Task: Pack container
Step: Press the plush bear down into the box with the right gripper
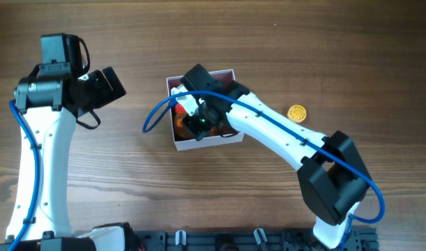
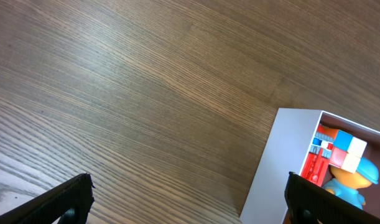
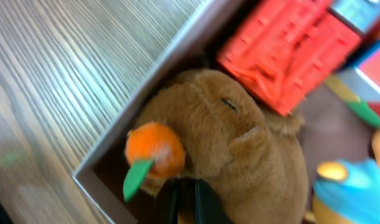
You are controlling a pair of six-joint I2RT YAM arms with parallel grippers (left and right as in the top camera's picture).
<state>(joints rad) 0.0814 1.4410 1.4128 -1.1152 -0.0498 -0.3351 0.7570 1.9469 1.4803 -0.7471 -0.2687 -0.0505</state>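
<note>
Container (image 1: 199,143) under down-tilted right pincer (image 3: 186,202)

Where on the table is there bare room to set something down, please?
Bare wood lies between the left end effector and the container, and beyond the gold disc. The container itself is crowded: brown plush, red toy, right end effector.

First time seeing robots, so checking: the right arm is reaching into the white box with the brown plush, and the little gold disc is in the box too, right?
Not quite. The gold disc lies on the table outside the box, beyond the right arm, as the overhead view shows. The right arm does reach into the box with the brown plush.
</note>
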